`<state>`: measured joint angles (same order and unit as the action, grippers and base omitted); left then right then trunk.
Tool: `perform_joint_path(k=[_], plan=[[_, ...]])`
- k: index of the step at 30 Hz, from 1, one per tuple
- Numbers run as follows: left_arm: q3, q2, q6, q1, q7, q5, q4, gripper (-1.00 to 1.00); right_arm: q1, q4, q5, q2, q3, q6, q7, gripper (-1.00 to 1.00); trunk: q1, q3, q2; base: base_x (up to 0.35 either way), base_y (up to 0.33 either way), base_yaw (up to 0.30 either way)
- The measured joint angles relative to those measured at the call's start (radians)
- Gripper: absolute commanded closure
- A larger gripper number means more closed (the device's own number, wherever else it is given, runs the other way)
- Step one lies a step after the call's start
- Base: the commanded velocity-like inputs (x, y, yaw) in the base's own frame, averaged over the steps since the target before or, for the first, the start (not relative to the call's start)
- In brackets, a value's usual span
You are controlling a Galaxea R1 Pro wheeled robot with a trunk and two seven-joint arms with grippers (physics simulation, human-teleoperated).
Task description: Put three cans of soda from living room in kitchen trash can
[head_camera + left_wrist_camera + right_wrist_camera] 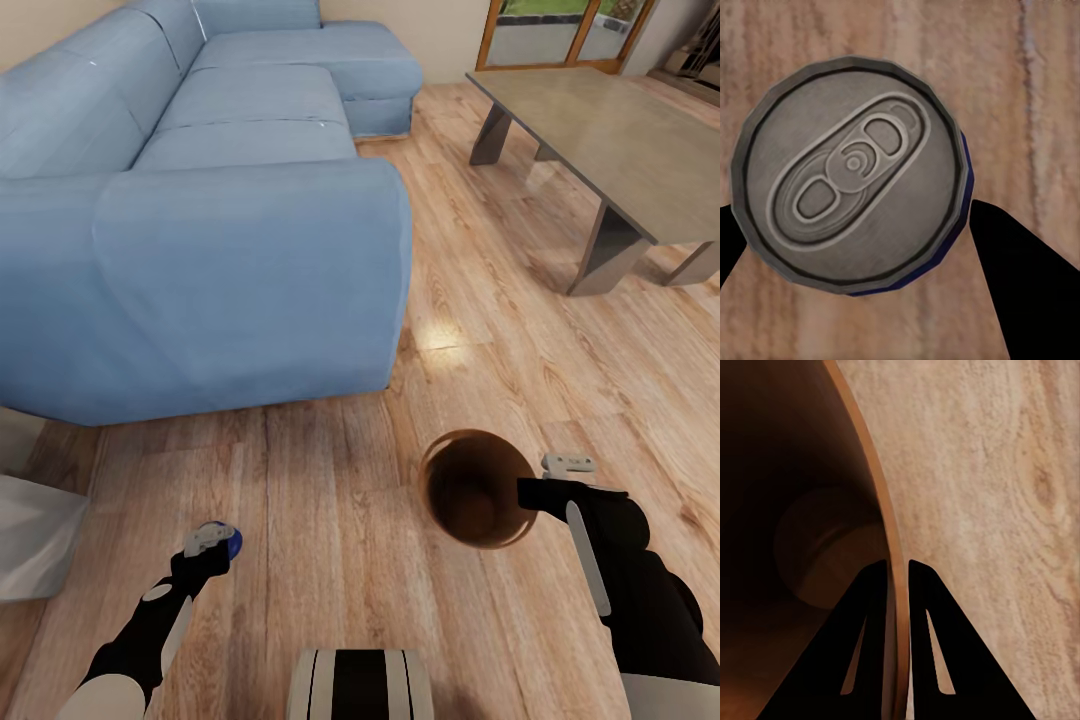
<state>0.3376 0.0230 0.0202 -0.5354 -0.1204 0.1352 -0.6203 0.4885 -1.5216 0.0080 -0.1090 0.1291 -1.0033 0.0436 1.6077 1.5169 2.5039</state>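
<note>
A dark blue can of soda (228, 541) sits in my left gripper (212, 546), low over the wood floor at the lower left. The left wrist view looks down on its silvery top (851, 176), with a black finger (1020, 277) pressed against each side. The tash can (468, 498), copper-rimmed and dark brown inside, hangs at the lower right. My right gripper (528, 490) is shut on its rim. In the right wrist view, my right gripper (897, 568) has one finger inside and one outside the rim (873, 486). The orange cans are out of view.
The light-blue corner sofa (220, 230) takes up the left and middle, its arm close ahead of me. The low grey coffee table (610, 130) stands at the upper right, before a wood-framed glass door (560, 35). A white object (30, 540) lies at the left edge.
</note>
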Motion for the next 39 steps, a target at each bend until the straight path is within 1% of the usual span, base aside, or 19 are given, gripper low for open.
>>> perform_joint_path(k=[19, 36, 39], plan=[[0.000, 0.000, 0.000, 0.000, 0.000, 0.001, -0.001, 1.00, -0.001, 0.000, 0.000, 0.000, 0.000, 0.000, 0.000, 1.00, 0.000, 0.000, 0.000, 0.000, 0.000, 0.000], [0.000, 0.000, 0.000, 0.000, -0.001, 0.001, -0.001, 1.00, 0.000, 0.000, 0.000, 0.000, 0.000, 0.000, 0.000, 1.00, -0.008, -0.066, -0.004, 0.000, 0.000, 0.000], [0.000, 0.000, 0.000, 0.000, -0.001, 0.001, -0.001, 1.00, 0.000, 0.000, 0.000, 0.000, 0.000, 0.000, 0.000, 1.00, -0.019, -0.075, -0.025, 0.000, 0.000, 0.000]])
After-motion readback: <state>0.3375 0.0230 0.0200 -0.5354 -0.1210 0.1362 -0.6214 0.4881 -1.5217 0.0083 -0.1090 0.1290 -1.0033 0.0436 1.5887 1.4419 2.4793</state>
